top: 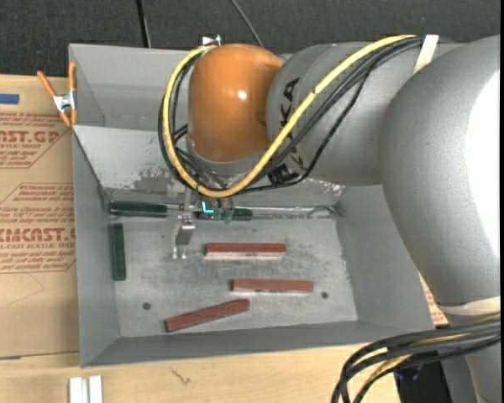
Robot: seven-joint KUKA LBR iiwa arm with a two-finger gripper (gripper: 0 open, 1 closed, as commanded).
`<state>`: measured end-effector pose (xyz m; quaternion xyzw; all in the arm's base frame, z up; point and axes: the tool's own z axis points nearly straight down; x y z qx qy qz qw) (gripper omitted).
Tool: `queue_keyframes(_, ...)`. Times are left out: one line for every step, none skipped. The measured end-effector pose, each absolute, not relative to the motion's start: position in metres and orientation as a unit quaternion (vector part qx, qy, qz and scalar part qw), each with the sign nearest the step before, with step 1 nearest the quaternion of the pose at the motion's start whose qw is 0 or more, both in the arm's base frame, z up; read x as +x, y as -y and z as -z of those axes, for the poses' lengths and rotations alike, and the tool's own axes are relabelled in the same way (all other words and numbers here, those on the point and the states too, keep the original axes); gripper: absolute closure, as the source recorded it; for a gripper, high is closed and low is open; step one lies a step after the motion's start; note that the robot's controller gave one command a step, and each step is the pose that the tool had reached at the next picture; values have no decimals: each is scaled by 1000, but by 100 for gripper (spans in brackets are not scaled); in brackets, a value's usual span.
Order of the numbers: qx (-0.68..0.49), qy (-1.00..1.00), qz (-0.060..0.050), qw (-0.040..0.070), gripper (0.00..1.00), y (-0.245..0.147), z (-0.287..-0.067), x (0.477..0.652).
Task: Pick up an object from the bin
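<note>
We see a dark speckled surface (pixel 386 2) along the top with a black cable (pixel 140 19) lying across it, and pale wood (pixel 235 380) along the bottom.

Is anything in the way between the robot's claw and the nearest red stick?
Nothing I can see. The gripper sits just beside the top red stick, with only bare bin floor between them. The green stick lies on the gripper's other side.

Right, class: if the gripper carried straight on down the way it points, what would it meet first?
Probably the bare bin floor, just left of the end of the uppermost reddish-brown bar. Depth is unclear, so the gripper might clip that bar.
</note>
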<state>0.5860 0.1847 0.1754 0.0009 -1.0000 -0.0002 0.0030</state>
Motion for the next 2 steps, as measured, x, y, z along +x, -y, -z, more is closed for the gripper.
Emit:
queue_keyframes(0, 1000, 1, -1, 0, -184, -180, 588)
queue_keyframes(-11, 1000, 2, -4, 0, -161, -138, 570)
